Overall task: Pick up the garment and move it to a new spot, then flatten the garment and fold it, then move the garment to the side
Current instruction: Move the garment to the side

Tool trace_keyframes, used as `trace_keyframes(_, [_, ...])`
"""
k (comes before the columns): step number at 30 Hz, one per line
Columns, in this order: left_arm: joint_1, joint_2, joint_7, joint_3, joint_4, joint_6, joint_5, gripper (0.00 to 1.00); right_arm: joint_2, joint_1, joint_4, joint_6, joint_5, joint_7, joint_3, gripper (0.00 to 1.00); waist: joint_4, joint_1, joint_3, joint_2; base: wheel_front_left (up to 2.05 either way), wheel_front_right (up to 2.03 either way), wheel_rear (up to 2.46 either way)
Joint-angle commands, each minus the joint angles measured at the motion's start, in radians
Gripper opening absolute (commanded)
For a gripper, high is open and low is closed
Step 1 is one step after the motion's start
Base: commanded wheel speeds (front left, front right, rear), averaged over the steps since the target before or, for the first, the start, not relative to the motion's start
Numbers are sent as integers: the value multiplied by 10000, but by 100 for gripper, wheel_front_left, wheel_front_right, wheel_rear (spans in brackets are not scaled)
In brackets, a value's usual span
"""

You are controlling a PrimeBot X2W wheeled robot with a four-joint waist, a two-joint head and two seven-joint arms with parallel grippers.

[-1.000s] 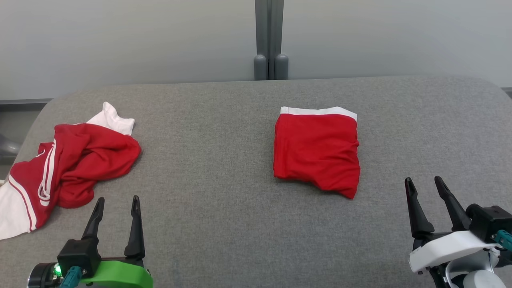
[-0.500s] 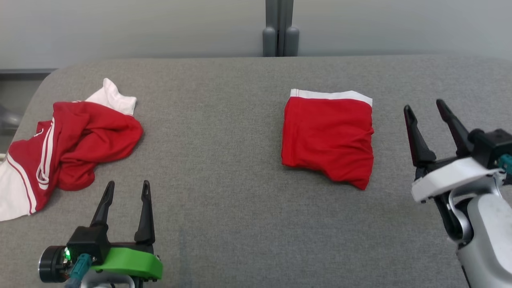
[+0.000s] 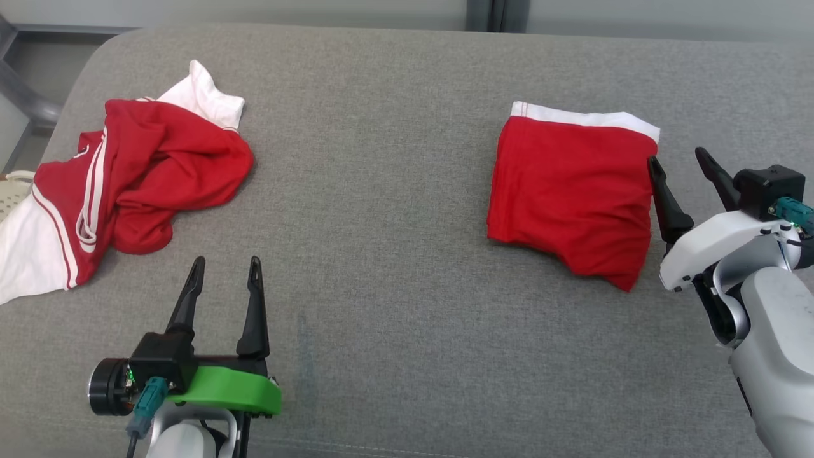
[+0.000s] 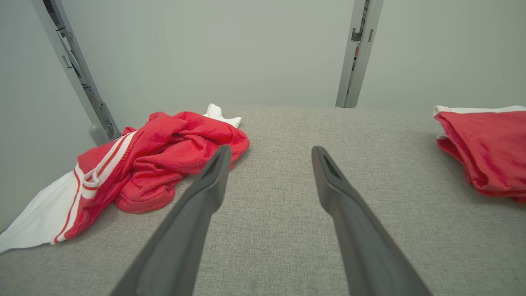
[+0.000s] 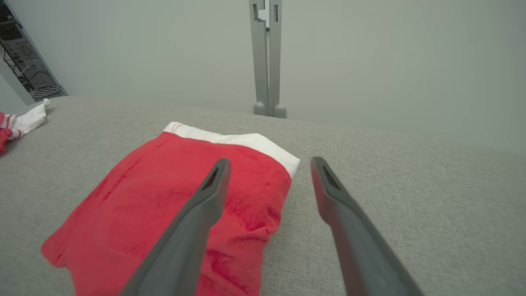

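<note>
Fingers of the right gripper [image 3: 675, 156] and left gripper [image 3: 227, 261] stood wide apart and empty, the folded red garment [image 3: 572, 191] just beside the right pair, where pinching only its top layer might pull the fold open.

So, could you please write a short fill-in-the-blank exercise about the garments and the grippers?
The folded garment is red with a ____ band along its far edge.
The crumpled garment lies on the robot's ____ side.
The left gripper and the right gripper are both ____, not shut.
Missing words: white; left; open.
</note>
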Motion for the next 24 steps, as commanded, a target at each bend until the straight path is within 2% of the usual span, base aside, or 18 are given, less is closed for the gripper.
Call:
trace_keyframes(1, [-236, -48, -57, -52, 62, 26, -60, 100, -27, -149, 337, -15, 103, -126, 56, 100, 332, 0, 375, -1, 0, 0, 0])
trace_keyframes(13, [-597, -139, -171, -351, 380, 139, -193, 100, 430, -522, 2963, -13, 1005, -523, 533, 100, 546, 0, 774, -1, 0, 0, 0])
trace_keyframes(14, [-607, -144, -176, -362, 391, 153, -185, 100, 447, -573, 3092, -13, 1085, -514, 596, 87, 540, 0, 791, -1, 0, 0, 0])
trace_keyframes(15, [-624, -149, -178, -380, 403, 158, -190, 100, 459, -637, 3249, -13, 1183, -525, 661, 16, 531, 0, 806, -1, 0, 0, 0])
trace_keyframes(16, [-647, -154, -181, -396, 400, 163, -195, 100, 470, -695, 3370, -15, 1276, -528, 698, 0, 526, 0, 814, -1, 0, 0, 0])
trace_keyframes(20, [-696, -172, -184, -440, 341, 201, -224, 100, 296, -1047, 3777, -20, 1513, -538, 981, 0, 478, 0, 859, -1, 0, 0, 0])
trace_keyframes(24, [-697, -181, -177, -421, 172, 182, -167, 100, 24, -1703, 3666, -20, 1555, -442, 1618, 0, 159, 0, 1132, -1, 0, 0, 0])
